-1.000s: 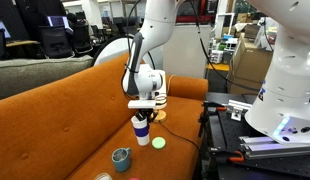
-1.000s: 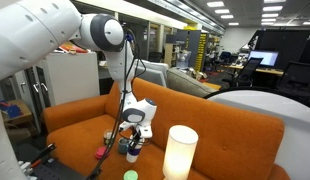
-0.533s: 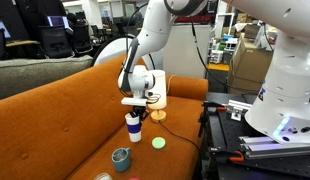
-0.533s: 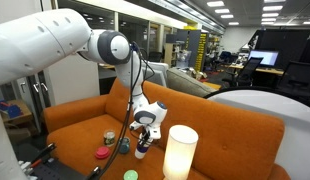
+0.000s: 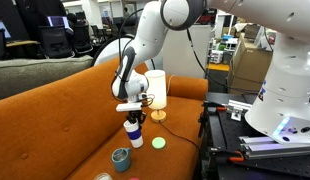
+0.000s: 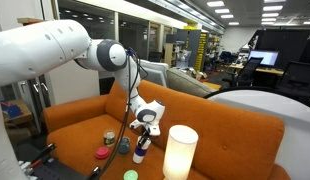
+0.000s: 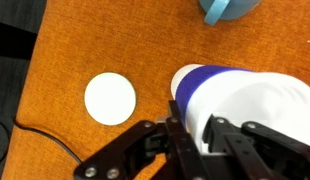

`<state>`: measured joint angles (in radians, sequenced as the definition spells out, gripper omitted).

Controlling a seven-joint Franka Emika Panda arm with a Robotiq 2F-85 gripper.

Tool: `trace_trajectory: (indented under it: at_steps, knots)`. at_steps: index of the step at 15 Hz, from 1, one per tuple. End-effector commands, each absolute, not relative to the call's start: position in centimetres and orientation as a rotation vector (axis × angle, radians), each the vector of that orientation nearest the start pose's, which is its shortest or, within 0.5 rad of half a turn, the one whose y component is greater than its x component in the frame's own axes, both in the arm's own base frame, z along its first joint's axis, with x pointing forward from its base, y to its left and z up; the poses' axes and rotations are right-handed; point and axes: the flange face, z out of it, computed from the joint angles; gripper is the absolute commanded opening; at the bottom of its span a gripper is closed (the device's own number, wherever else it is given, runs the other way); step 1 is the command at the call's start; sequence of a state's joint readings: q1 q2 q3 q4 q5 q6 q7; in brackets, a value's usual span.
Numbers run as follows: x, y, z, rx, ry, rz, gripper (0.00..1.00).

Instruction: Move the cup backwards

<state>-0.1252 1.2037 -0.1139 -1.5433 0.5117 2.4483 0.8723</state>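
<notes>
Light: we see bright ceiling strips (image 6: 210, 6) overhead — even, soft shadows | Glare: lamp (image 6: 179, 152) washed out | Wrist: cup (image 7: 240, 105) blurred close-up

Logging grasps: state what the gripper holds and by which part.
The gripper holds the cup, pinched at its top rim.

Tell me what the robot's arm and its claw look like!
The arm is big, white and rounded, like fat tubes joined together, with a thin black cable hanging alongside it. Its gripper is black, with fingers built from linked bars.
</notes>
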Motion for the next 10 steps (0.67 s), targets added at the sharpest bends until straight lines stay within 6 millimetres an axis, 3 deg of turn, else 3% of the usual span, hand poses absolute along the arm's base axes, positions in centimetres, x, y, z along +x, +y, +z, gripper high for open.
trace_trajectory:
  at_steps: [1, 7, 10]
  knots:
    - [58.8, -14.0, -7.9, -2.312, 2.055, 0.503, 0.55]
    - [56.2, -12.9, -7.2, -2.370, 1.997, 0.478, 0.97]
    - [53.9, -12.8, -5.9, -2.377, 1.998, 0.432, 1.00]
